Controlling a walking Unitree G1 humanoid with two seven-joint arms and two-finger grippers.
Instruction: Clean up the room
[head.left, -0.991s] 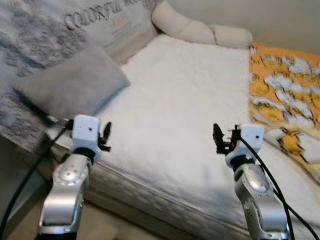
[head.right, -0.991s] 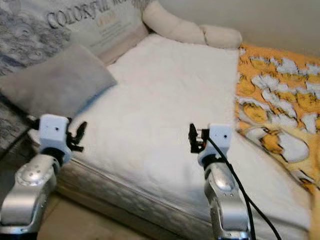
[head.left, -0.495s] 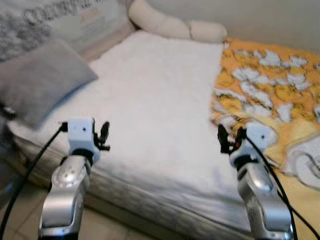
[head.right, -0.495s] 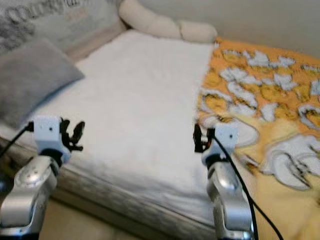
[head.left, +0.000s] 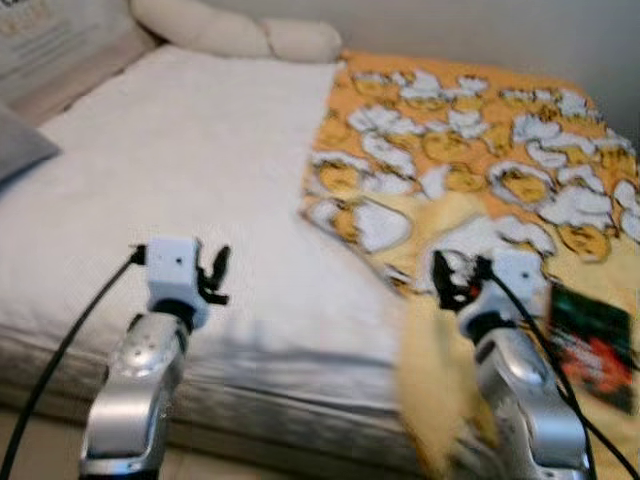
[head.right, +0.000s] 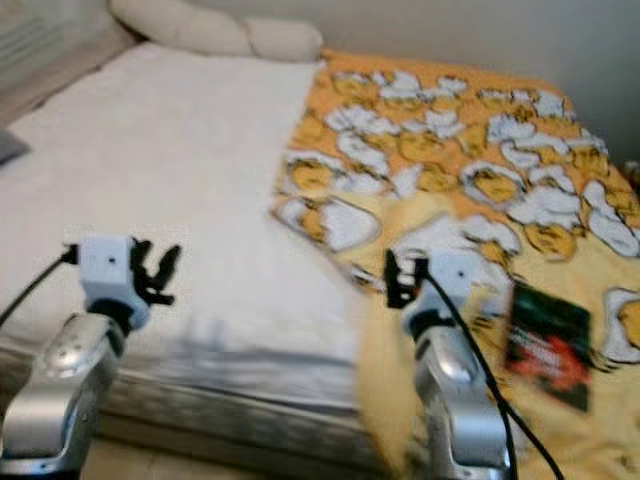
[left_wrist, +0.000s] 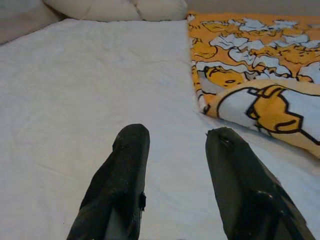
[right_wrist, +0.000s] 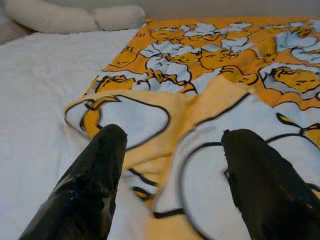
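Since the camera had swung to the right over the past second, the grey pillow (head.left: 18, 150) had slid almost off the left edge and the orange blanket (head.left: 470, 140) with its white and yellow pattern had come to cover the right half of the bed (head.left: 180, 170), hanging crumpled over the front edge. A dark booklet (head.left: 592, 345) that earlier frames did not show lay on the blanket near the right edge. Both arms kept their raised pose, the left gripper (head.left: 213, 277) over the white sheet and the right gripper (head.left: 457, 283) over the blanket's folded corner, each with fingers spread apart and holding nothing.
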